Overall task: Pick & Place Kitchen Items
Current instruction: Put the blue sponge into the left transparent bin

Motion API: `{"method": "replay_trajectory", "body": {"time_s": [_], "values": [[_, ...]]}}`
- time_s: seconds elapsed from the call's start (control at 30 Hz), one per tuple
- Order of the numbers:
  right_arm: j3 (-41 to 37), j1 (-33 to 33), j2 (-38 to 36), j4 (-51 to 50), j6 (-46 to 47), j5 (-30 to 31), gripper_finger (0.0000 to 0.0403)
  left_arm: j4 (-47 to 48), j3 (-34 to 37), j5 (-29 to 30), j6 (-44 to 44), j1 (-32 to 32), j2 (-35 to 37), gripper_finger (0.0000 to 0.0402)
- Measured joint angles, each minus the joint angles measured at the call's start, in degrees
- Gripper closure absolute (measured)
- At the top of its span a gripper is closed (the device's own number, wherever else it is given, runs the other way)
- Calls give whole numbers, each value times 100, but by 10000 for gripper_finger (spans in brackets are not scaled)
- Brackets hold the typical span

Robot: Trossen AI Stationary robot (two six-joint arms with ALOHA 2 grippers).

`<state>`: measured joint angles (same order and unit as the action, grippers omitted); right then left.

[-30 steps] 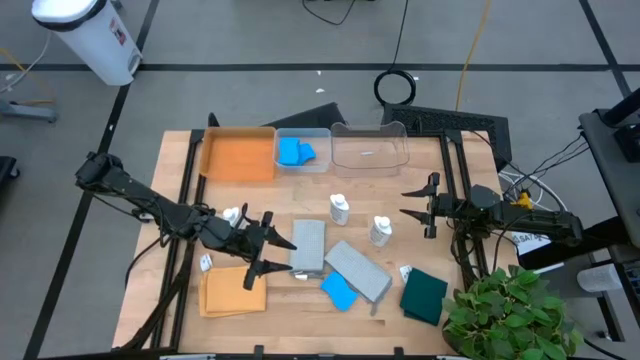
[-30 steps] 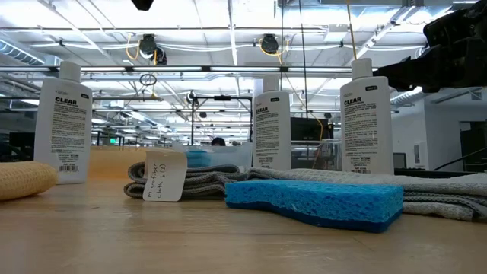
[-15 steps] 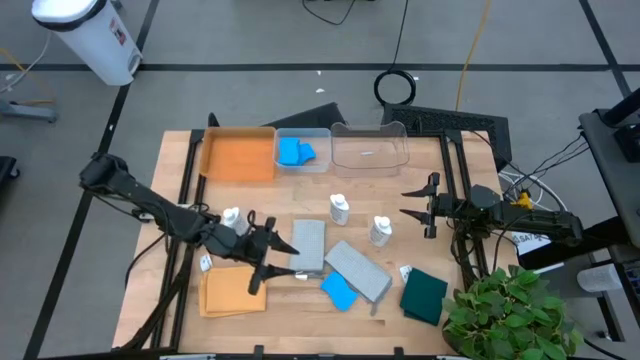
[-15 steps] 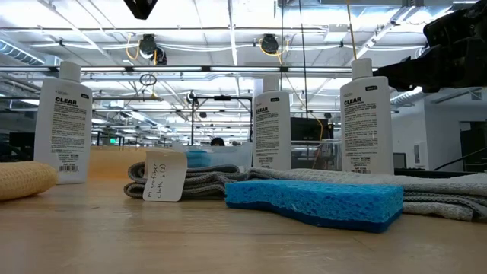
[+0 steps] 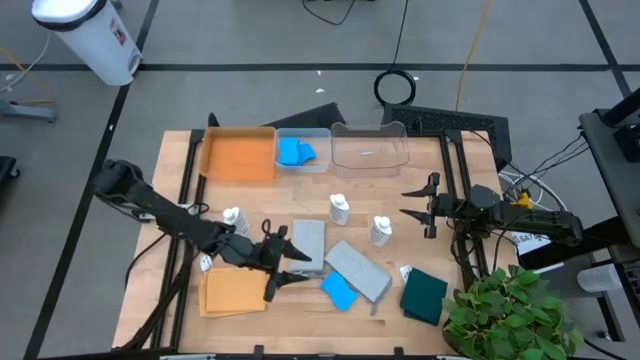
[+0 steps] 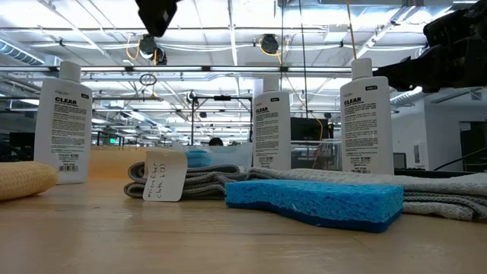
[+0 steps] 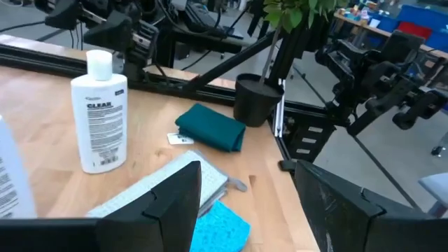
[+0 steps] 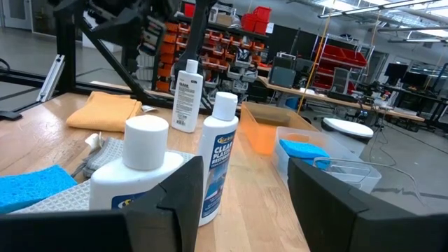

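Note:
My left gripper (image 5: 299, 265) hangs open just left of the two grey cloths (image 5: 307, 245) (image 5: 357, 270), above the table, with nothing between its fingers. Its wrist view looks past a blue sponge (image 7: 220, 227), a white bottle (image 7: 100, 112) and the dark green cloth (image 7: 210, 127). The blue sponge (image 5: 338, 291) lies flat by the near grey cloth. An orange cloth (image 5: 232, 290) lies at the near left. Three white bottles (image 5: 232, 217) (image 5: 339, 208) (image 5: 380, 231) stand upright. My right gripper (image 5: 404, 202) waits open at the table's right.
Along the far edge stand an orange tray (image 5: 238, 155), a clear bin (image 5: 322, 133) holding blue sponges (image 5: 294, 151), and a second clear bin (image 5: 370, 146). A potted plant (image 5: 510, 315) stands off the near right corner. Black frame rails (image 5: 186, 185) run along both sides.
My left gripper has gone down and toward the table's right and near edges, closer to the grey cloths and the blue sponge, still open. In the low view it has sunk into the picture from above. Nothing on the table has moved.

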<state>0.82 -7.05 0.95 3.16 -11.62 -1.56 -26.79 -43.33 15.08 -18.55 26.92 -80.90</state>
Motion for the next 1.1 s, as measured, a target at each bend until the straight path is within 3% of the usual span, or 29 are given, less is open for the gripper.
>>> {"method": "replay_trajectory", "body": {"time_s": [0.2,0.53,0.83,1.1], "values": [[1,1,-1,0,-1,0,222,-507,-41,-614,309,0,-437,165],[0,2,0,0,0,0,222,-444,-549,-1110,646,6,-1038,165],[0,0,-2,2,-1,0,222,-29,-960,-1998,1075,7,-1768,165],[0,1,-2,-1,0,0,222,292,-1021,-1957,1294,7,-1932,165]]}}
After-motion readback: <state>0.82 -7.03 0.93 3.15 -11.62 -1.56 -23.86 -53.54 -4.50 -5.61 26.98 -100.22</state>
